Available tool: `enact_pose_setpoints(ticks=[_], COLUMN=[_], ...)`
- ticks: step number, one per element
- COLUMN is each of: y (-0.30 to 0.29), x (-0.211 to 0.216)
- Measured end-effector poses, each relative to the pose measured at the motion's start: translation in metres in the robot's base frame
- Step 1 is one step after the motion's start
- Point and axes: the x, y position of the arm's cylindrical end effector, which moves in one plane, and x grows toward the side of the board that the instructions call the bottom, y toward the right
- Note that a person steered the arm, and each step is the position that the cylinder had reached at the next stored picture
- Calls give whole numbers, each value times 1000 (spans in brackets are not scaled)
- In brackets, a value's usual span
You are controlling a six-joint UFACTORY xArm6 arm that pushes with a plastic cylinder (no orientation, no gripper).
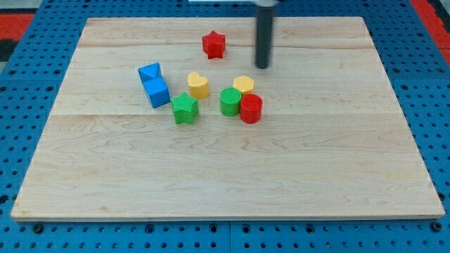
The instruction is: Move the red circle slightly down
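Observation:
The red circle (251, 108) is a short red cylinder near the board's middle. It touches a green cylinder (230, 102) on its left and a yellow hexagon block (244, 85) just above it. My tip (263, 67) is the lower end of the dark rod coming down from the view's top. It stands above the red circle and slightly to its right, with a gap between them, and just up and right of the yellow hexagon.
A red star (214, 44) lies at the view's top, left of the rod. A yellow heart (198, 85), a green star (185, 109) and a blue block (154, 84) lie left of the cluster on the wooden board (225, 183).

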Motion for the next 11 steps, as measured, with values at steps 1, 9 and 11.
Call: enact_pose_setpoints(ticks=[1, 9, 11], y=[62, -68, -68], x=[29, 68, 94])
